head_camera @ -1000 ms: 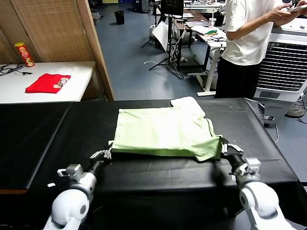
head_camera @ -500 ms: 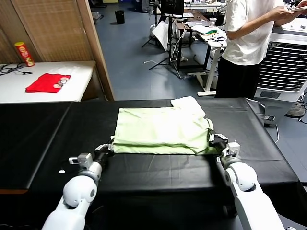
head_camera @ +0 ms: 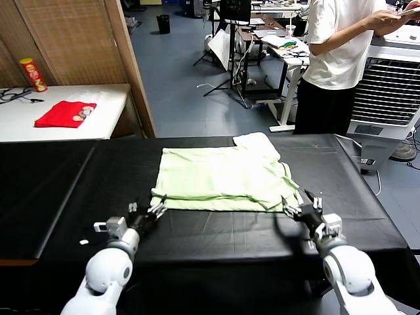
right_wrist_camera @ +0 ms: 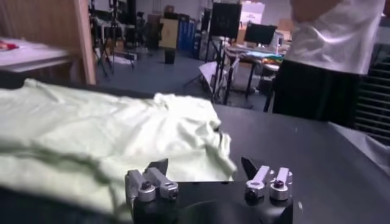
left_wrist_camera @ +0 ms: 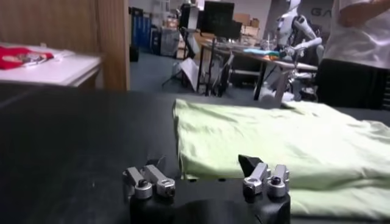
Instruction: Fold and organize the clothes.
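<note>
Mint-green T-shirt [head_camera: 220,177], folded, flat on black surface [head_camera: 59,190]; left claw [head_camera: 146,212] and right claw [head_camera: 300,205] spread wide, empty, at near corners.

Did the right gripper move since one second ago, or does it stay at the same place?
Yes. The right gripper let go of the T-shirt and now stands open just off its near right corner, nearer the table's front edge than half a second ago.

We see a pale mint-green T-shirt [head_camera: 220,178] on a black bench [head_camera: 79,190], with a bright red garment [head_camera: 64,113] on a white table [head_camera: 98,128].
</note>
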### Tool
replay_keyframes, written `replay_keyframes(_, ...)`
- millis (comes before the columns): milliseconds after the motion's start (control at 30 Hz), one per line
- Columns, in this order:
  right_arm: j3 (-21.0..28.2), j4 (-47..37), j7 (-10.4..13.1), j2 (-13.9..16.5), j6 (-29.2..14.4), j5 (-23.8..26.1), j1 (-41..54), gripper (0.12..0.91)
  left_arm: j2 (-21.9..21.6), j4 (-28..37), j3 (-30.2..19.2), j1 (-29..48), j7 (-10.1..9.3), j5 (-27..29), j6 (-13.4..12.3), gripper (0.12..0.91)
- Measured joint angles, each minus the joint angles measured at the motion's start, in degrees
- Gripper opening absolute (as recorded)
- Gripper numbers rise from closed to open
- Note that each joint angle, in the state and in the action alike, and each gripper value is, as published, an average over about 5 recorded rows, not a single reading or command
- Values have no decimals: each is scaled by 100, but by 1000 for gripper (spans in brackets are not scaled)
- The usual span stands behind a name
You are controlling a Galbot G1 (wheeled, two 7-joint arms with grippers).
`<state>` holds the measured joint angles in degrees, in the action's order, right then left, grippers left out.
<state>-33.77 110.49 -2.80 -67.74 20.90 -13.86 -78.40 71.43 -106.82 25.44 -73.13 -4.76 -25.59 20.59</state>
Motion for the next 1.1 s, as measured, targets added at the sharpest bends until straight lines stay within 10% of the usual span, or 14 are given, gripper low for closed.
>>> replay_keyframes(233,12,-200,-13,-101,-12,36,49,532,7,144,31,-92,112,-67,25,738)
replay_keyframes(500,42,-205,74,-180,98,55,-27,147,79,339,47,-17,201,-195,-19,310)
replay_keyframes(633,29,14,273,-172,444,-44,-174,121,96,295,49,-71,198,-172,-3,153)
replay_keyframes(1100,-166,1333,601,-339,1174,-103,-1433,121,-468,-608,160,-997,33,364,199,135)
